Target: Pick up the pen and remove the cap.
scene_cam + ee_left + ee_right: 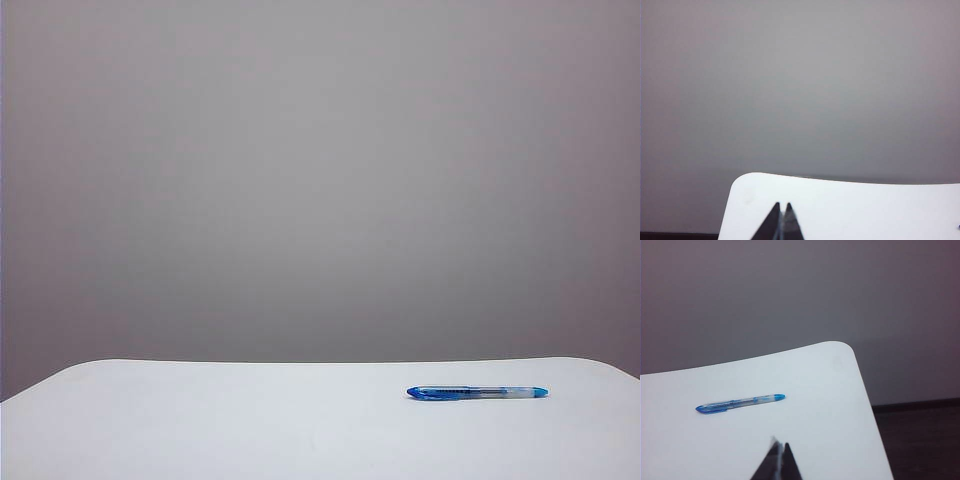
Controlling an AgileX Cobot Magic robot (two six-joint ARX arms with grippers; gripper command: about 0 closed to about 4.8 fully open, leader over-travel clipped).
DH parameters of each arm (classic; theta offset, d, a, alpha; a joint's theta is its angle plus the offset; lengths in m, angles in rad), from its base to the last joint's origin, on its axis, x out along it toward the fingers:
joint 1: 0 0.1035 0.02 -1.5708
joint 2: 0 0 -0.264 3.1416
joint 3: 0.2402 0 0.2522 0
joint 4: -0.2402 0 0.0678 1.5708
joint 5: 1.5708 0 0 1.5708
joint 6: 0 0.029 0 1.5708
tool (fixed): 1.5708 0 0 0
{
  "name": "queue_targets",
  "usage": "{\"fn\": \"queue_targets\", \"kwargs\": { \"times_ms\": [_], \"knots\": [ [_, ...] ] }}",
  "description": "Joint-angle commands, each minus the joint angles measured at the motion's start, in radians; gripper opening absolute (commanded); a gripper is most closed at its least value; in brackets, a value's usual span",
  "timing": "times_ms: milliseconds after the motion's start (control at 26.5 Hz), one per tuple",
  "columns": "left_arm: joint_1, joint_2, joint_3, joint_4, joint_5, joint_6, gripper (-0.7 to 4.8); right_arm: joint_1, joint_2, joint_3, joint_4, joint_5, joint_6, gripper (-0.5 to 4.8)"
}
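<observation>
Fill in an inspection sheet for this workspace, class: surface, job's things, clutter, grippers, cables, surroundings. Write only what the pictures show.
Surface: white table with rounded corners, bare apart from the pen.
Job's things: pen lies flat on the right side of the table in the exterior view, cap still on, at its left end.
Clutter: nothing seen.
Grippers: left gripper shut, holding nothing, over the table's left part, far from the pen. Right gripper shut, holding nothing, short of the pen, not touching it. Neither shows in the exterior view.
Cables: nothing seen.
Surroundings: plain grey wall; dark floor beyond the table's right edge.
</observation>
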Motion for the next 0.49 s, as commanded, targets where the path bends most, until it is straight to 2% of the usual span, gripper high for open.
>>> {"fn": "queue_targets", "kwargs": {
  "times_ms": [38, 226, 340, 415, 491],
  "knots": [
    [0.001, 0.000, 0.007, 0.018, 0.055, -0.013, -0.05, 0.001, 0.000, -0.006, 0.019, 0.060, -0.023, 0.00],
    [0.001, 0.000, 0.020, 0.025, 0.056, -0.034, -0.05, 0.002, 0.000, -0.006, 0.049, 0.094, -0.024, 0.00],
    [0.001, 0.001, 0.048, 0.027, 0.050, -0.061, -0.05, 0.003, 0.000, -0.006, 0.129, 0.036, -0.023, 0.00],
    [0.001, 0.001, 0.095, 0.025, -0.028, -0.096, -0.05, 0.003, 0.001, -0.005, 0.187, 0.022, -0.024, 0.00],
    [0.001, 0.020, 0.146, 0.015, -0.054, -0.095, -0.05, 0.001, 0.002, 0.000, 0.201, 0.024, -0.024, -0.01]
  ]
}}
